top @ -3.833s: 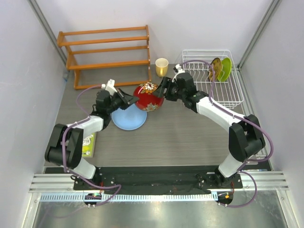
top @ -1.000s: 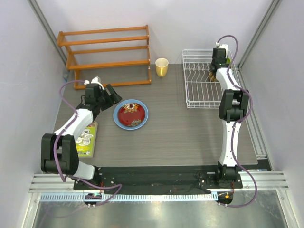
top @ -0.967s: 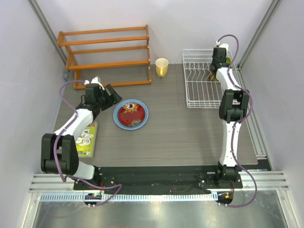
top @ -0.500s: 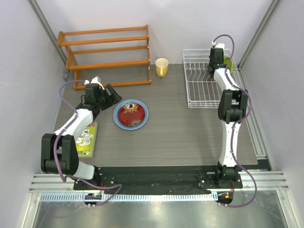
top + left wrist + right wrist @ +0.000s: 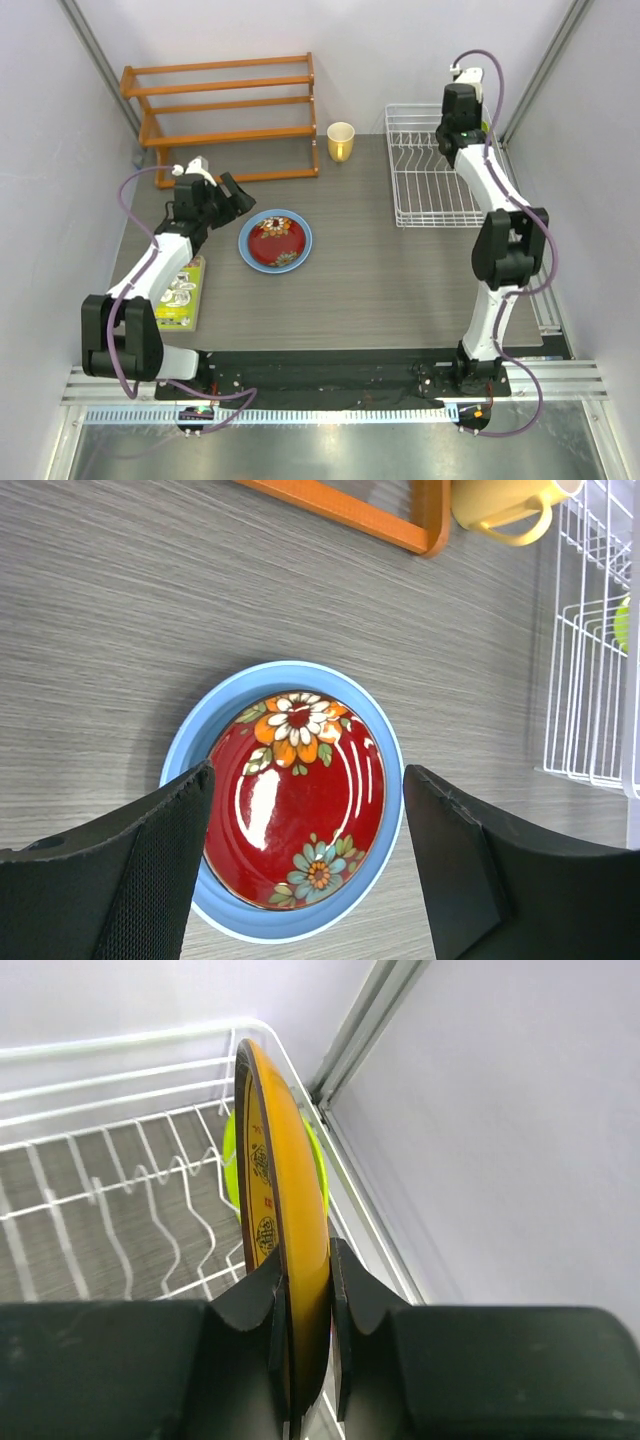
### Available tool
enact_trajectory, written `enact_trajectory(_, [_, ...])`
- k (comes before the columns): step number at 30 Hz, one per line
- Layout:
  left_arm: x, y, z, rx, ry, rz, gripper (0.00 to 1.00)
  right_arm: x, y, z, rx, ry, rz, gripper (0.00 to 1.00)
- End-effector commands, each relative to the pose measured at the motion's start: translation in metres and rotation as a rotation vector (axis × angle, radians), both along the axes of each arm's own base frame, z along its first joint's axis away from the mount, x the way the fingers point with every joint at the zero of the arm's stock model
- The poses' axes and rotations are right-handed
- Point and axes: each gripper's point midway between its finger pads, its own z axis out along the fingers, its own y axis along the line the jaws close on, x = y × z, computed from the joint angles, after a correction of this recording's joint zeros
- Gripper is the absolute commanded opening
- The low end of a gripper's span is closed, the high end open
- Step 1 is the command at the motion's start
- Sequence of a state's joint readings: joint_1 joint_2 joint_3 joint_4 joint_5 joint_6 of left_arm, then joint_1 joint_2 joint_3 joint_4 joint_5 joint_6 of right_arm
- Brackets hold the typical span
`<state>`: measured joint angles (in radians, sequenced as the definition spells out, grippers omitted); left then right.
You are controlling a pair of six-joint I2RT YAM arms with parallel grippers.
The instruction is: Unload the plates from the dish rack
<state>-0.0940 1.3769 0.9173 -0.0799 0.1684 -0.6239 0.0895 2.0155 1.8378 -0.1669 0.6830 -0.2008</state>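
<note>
The red patterned plate [image 5: 297, 798] lies face up inside the large light blue plate [image 5: 300, 675] on the table; both also show in the top view, the red plate [image 5: 275, 241] at centre left. My left gripper [image 5: 307, 780] hovers open above them, its fingers to either side and apart from them. My right gripper [image 5: 305, 1260] is shut on the rim of the upright yellow-brown plate [image 5: 285, 1190] at the far right end of the white dish rack [image 5: 432, 190]. The lime green plate [image 5: 232, 1165] stands just behind it.
A yellow cup [image 5: 341, 141] stands left of the rack, beside the orange wooden shelf [image 5: 225, 110] at the back left. A green-and-white flat item [image 5: 182, 290] lies at the left edge. Grey walls close in both sides, close to the rack's right side.
The right jaws have closed on the yellow-brown plate's rim and the right arm has shifted over the rack. The left gripper has drifted left. The stacked plates have not moved.
</note>
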Motion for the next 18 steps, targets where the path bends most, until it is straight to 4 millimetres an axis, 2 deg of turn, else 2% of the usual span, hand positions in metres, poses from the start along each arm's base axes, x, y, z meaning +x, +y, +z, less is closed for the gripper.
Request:
enact_trajectory(1, [-0.002,-0.009,0.016,-0.045,-0.050,-0.030,0.77,-0.041,0.039,0.067,0.141,-0.152,0.049,0.03])
enact_trajectory(2, [-0.003,-0.013,0.018,-0.059,-0.057,-0.049,0.77,-0.053,0.051,0.073,0.178,-0.159,0.083,0.03])
enact_trajectory(3, [-0.003,-0.016,0.019,-0.077,-0.058,-0.056,0.77,-0.059,0.079,0.074,0.225,-0.159,0.156,0.04])
enact_trajectory(4, [-0.002,-0.019,0.018,-0.090,-0.058,-0.070,0.77,-0.062,0.107,0.071,0.333,-0.160,0.247,0.04])
enact_trajectory(5, [-0.003,-0.022,0.019,-0.104,-0.057,-0.082,0.77,-0.069,0.126,0.055,0.382,-0.126,0.297,0.04])
enact_trajectory(6, [-0.003,-0.029,0.023,-0.136,-0.068,-0.114,0.77,-0.080,0.146,0.064,0.437,-0.148,0.350,0.05])
enact_trajectory(7, [-0.001,-0.032,0.026,-0.150,-0.078,-0.125,0.78,-0.085,0.175,0.061,0.534,-0.138,0.446,0.05])
enact_trajectory(8, [-0.001,-0.036,0.025,-0.165,-0.077,-0.139,0.78,-0.090,0.187,0.048,0.577,-0.109,0.469,0.06])
enact_trajectory(9, [-0.003,-0.042,0.028,-0.191,-0.077,-0.168,0.78,-0.095,0.199,0.049,0.616,-0.113,0.497,0.06])
enact_trajectory(10, [-0.002,-0.046,0.031,-0.207,-0.092,-0.182,0.78,-0.102,0.225,0.045,0.688,-0.088,0.572,0.06])
enact_trajectory(11, [-0.002,-0.050,0.032,-0.224,-0.100,-0.199,0.79,-0.107,0.234,0.034,0.714,-0.067,0.587,0.06])
enact_trajectory(13, [-0.004,-0.062,0.041,-0.288,-0.129,-0.252,0.79,-0.114,0.259,0.033,0.774,-0.073,0.657,0.06])
enact_trajectory(14, [-0.003,-0.065,0.040,-0.308,-0.125,-0.258,0.79,-0.120,0.272,0.022,0.824,-0.044,0.692,0.07])
enact_trajectory(16, [-0.005,-0.074,0.043,-0.359,-0.131,-0.289,0.80,-0.124,0.292,0.022,0.901,-0.053,0.751,0.07])
enact_trajectory(17, [-0.005,-0.077,0.043,-0.376,-0.129,-0.297,0.80,-0.130,0.304,0.014,0.961,-0.023,0.782,0.07])
enact_trajectory(18, [-0.006,-0.082,0.036,-0.393,-0.111,-0.307,0.79,-0.130,0.311,0.017,0.984,-0.039,0.800,0.07])
